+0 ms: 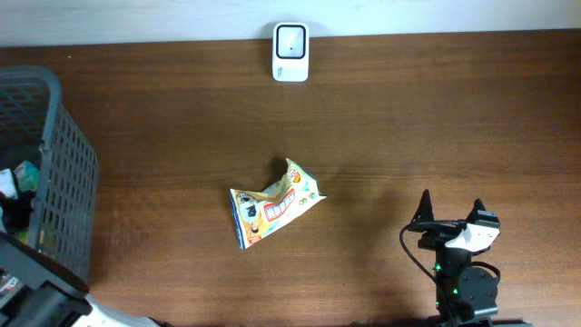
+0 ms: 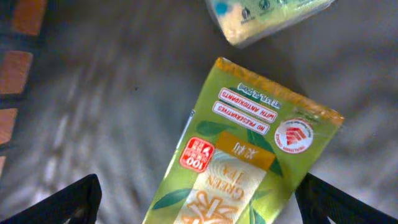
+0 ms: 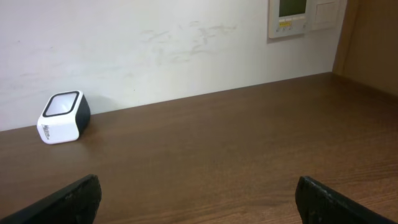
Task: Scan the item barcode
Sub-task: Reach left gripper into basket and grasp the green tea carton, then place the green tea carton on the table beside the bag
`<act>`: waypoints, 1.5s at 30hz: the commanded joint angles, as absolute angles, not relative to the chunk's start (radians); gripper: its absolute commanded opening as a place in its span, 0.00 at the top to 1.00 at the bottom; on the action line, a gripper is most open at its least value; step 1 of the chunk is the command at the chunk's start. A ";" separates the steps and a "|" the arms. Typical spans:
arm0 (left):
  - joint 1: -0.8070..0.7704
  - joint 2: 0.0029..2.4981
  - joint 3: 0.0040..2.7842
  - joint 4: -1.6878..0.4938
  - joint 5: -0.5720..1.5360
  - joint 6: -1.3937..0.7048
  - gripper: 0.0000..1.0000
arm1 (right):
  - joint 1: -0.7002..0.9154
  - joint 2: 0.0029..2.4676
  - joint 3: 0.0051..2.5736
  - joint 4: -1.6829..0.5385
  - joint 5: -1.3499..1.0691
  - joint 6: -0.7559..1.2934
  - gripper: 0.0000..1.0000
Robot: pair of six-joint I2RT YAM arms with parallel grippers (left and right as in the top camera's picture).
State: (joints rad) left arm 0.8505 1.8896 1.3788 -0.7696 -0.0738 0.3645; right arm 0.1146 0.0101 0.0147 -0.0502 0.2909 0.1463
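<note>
A green-tea carton [image 2: 242,168] lies flat on the grey basket floor in the left wrist view. My left gripper [image 2: 199,194] hangs open above it, one dark finger on each side of the carton, not touching it. A yellow snack bag [image 1: 275,204] lies crumpled in the middle of the table. The white barcode scanner [image 1: 290,52] stands at the far edge by the wall, and the right wrist view shows this scanner [image 3: 63,117] at its left. My right gripper [image 1: 451,202] rests open and holds nothing near the front right, pointing toward the wall.
A grey mesh basket [image 1: 68,163] stands at the table's left edge with my left arm reaching into it. Another pale yellow packet [image 2: 267,15] lies in the basket beyond the carton. A wall panel [image 3: 292,15] hangs behind the table.
</note>
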 commanded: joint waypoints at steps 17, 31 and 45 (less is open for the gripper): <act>0.854 1.990 1.394 -0.798 0.023 0.390 0.76 | 0.110 0.003 0.006 -0.049 0.297 0.140 0.01; 0.781 1.667 1.891 -0.839 0.527 0.078 0.77 | 0.111 0.003 0.006 -0.048 0.297 0.140 0.01; -0.036 1.723 1.899 -0.998 0.332 0.015 0.75 | 0.111 0.003 0.006 -0.049 0.297 0.140 0.01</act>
